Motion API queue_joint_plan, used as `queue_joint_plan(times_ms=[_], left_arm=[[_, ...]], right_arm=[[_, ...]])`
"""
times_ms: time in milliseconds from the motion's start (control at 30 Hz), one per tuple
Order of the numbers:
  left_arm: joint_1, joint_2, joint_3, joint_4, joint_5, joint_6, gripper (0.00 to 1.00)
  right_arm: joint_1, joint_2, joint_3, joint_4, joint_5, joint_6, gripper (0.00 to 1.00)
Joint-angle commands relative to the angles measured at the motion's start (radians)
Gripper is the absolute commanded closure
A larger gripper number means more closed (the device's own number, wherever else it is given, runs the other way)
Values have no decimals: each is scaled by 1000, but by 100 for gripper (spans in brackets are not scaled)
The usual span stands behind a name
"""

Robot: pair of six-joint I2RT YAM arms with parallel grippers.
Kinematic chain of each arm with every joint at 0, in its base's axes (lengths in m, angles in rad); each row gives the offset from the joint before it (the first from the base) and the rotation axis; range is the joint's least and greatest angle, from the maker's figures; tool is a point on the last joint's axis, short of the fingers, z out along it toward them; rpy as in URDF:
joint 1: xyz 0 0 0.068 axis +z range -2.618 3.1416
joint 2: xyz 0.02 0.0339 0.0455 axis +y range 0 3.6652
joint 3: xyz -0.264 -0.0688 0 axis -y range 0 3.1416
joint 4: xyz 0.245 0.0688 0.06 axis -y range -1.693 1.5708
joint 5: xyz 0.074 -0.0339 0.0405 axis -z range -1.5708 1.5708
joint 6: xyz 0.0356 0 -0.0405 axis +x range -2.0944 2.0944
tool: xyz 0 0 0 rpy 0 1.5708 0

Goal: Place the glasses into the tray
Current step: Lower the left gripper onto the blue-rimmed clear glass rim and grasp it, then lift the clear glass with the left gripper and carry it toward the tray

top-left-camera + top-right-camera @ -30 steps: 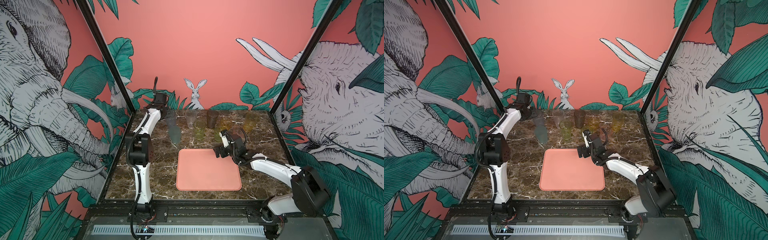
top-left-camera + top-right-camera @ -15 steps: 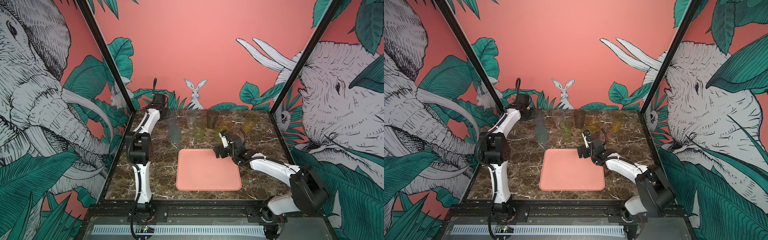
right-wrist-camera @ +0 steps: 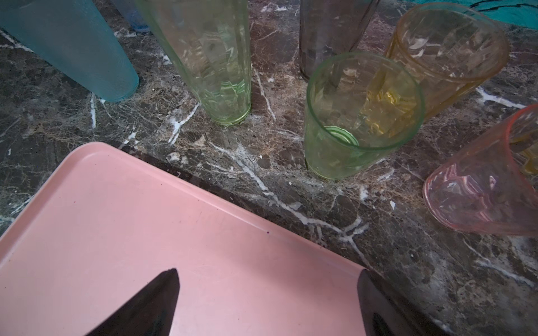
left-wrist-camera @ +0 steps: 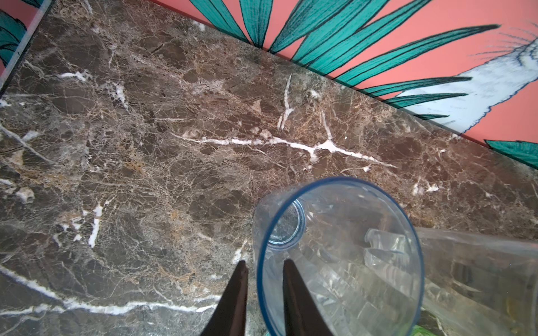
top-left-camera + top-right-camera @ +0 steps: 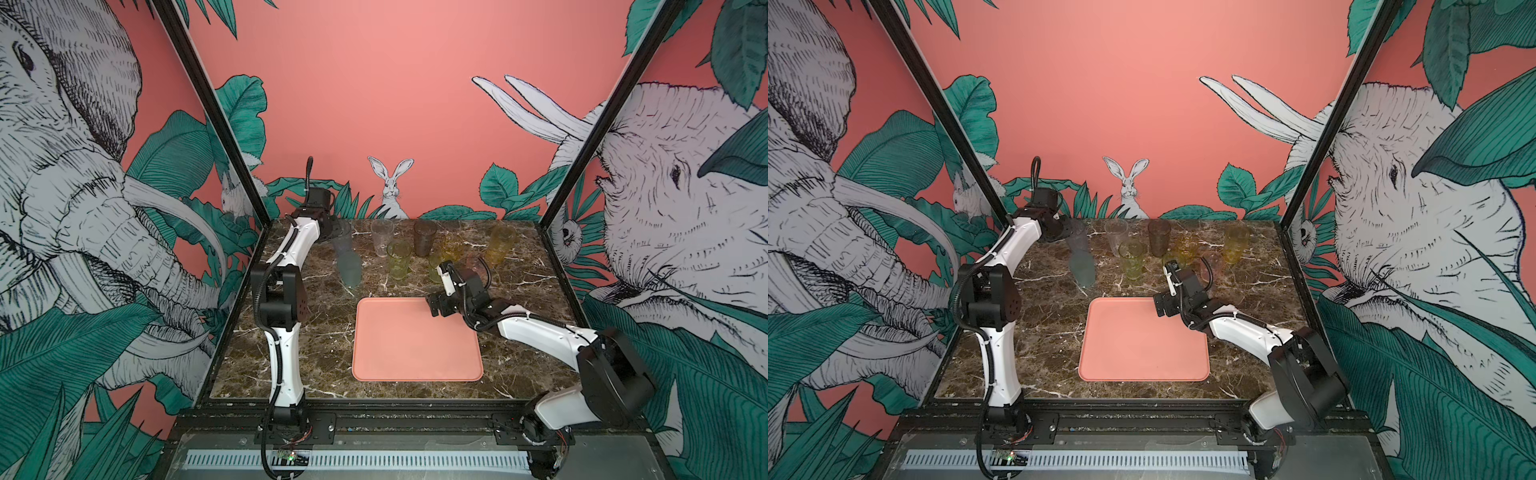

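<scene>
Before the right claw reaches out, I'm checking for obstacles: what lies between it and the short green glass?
Only the far rim of the tray and bare marble, as the right wrist view shows, separate the open right claw from the short green glass.

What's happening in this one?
The left gripper is closing its jaws on the rim of a blue-rimmed glass at the back left. The right gripper hovers open over the far right corner of the tray, facing the other glasses. No glass is in the tray yet.
</scene>
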Motion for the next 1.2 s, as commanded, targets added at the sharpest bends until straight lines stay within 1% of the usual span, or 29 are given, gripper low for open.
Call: queue_joint_plan(times_ms=[0, 133, 233, 433, 567, 633, 900, 1067, 1167], left_arm=[[10, 15, 33, -21, -3, -12, 75], [10, 29, 51, -31, -2, -9, 75], [10, 30, 51, -28, 0, -6, 81], [15, 17, 46, -35, -1, -2, 84], [21, 0, 32, -34, -7, 4, 89], [27, -11, 24, -36, -7, 6, 90], [41, -98, -45, -37, -15, 22, 93], [48, -188, -119, -54, -40, 39, 95], [50, -233, -140, -94, -61, 51, 99]], right_arm=[[7, 8, 24, 6, 14, -6, 3], [8, 16, 29, 7, 11, -6, 3], [8, 23, 35, 0, 10, -5, 3], [10, 29, 39, -4, 8, -5, 3], [10, 39, 47, -13, 6, -3, 3], [11, 42, 52, -17, 6, -2, 3], [11, 47, 55, -22, 6, -2, 3], [12, 43, 56, -25, 9, -2, 3], [11, 41, 54, -25, 10, -2, 3]])
